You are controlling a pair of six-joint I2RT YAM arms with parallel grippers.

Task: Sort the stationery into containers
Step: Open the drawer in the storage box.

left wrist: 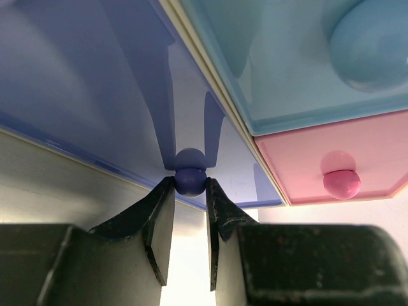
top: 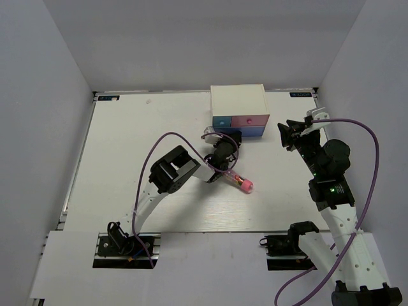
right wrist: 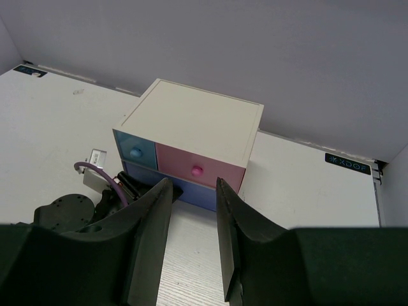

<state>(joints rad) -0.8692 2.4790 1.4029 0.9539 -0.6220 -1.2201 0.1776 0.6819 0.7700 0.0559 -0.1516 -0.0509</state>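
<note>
The white cabinet (top: 237, 101) stands at the back of the table, with a light blue drawer (top: 221, 121), a pink drawer (top: 250, 120) and a violet-blue drawer (top: 254, 132) below them. My left gripper (left wrist: 190, 183) is shut on the violet-blue drawer's round knob (left wrist: 190, 179). The pink knob (left wrist: 341, 183) and the light blue knob (left wrist: 373, 54) lie above it, to its right and left respectively. A pink-and-clear tube (top: 242, 183) lies on the table just in front of the left wrist. My right gripper (right wrist: 193, 185) hovers open and empty to the right of the cabinet (right wrist: 191, 124), facing it.
The left arm (top: 175, 171) reaches diagonally across the middle of the table to the cabinet front, its purple cable looping above it. The right arm (top: 328, 172) stands near the table's right edge. Grey walls close in the table on three sides.
</note>
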